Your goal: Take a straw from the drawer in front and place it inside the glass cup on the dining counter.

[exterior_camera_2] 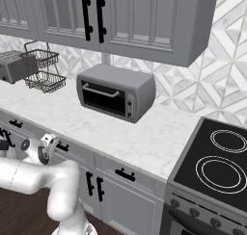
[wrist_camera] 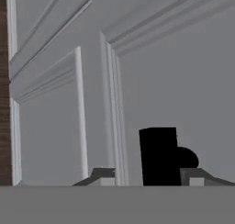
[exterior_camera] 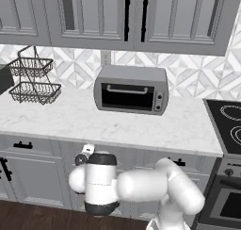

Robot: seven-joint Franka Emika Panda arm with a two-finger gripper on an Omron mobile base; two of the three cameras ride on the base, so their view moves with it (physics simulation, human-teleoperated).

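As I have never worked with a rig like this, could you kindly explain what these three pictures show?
The machine is a white robot arm on a base that can drive, in a computer-rendered kitchen. Two pictures come from cameras on the base, behind the arm to its left and right. The third comes from a camera on the hand, looking along the gripper.

On the white worktop stand a grey toaster oven, a wire basket rack and a toaster. A black stove is beside it.

The arm reaches low to the grey drawer under the worktop. In the hand view its two finger tips sit on either side of the black handle. Whether they already clamp it I cannot tell. The drawer looks closed.
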